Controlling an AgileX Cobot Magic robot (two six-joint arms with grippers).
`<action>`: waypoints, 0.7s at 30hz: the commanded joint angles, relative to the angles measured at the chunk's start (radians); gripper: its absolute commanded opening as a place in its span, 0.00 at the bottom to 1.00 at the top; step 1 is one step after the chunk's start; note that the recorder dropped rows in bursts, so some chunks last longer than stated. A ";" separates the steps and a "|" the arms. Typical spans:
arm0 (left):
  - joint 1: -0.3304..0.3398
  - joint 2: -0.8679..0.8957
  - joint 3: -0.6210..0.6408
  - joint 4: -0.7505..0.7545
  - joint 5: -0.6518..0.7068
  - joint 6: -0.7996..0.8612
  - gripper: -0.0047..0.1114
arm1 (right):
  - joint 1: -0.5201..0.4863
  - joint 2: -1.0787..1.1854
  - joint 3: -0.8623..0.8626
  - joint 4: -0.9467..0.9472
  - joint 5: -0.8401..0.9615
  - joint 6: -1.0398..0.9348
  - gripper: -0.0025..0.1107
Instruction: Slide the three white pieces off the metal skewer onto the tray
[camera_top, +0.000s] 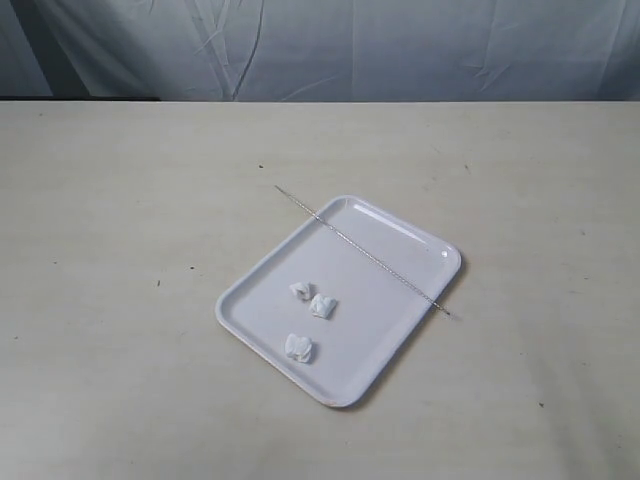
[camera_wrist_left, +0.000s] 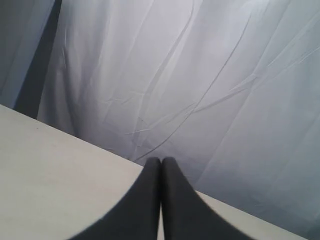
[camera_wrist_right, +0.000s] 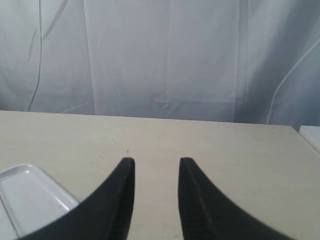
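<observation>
The glossy white tray (camera_top: 391, 311) lies near the middle of the table in the exterior view. Three white pieces rest loose on it: one (camera_top: 301, 290), a second (camera_top: 323, 305) beside it, and a third (camera_top: 298, 348) nearer the front rim. The thin metal skewer (camera_top: 362, 250) lies bare across the tray's far part, both ends sticking out past the rim. Neither arm shows in the exterior view. My left gripper (camera_wrist_left: 160, 161) is shut with nothing between its fingers, facing the curtain. My right gripper (camera_wrist_right: 156, 161) is open and empty, with a corner of the tray (camera_wrist_right: 30, 197) beside it.
A pale table (camera_top: 120, 250) spreads around the tray on all sides. A wrinkled grey-white curtain (camera_top: 320, 45) hangs behind the table's far edge. The table's side edge (camera_wrist_right: 309, 135) shows in the right wrist view.
</observation>
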 joint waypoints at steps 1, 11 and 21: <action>0.005 -0.009 0.030 -0.014 0.090 0.002 0.04 | -0.012 -0.071 0.052 -0.001 0.006 0.005 0.28; 0.005 -0.039 0.065 0.084 0.136 0.002 0.04 | -0.014 -0.071 0.052 -0.034 0.167 0.032 0.28; 0.005 -0.074 0.094 0.815 0.169 -0.095 0.04 | -0.014 -0.071 0.052 -0.044 0.171 0.111 0.28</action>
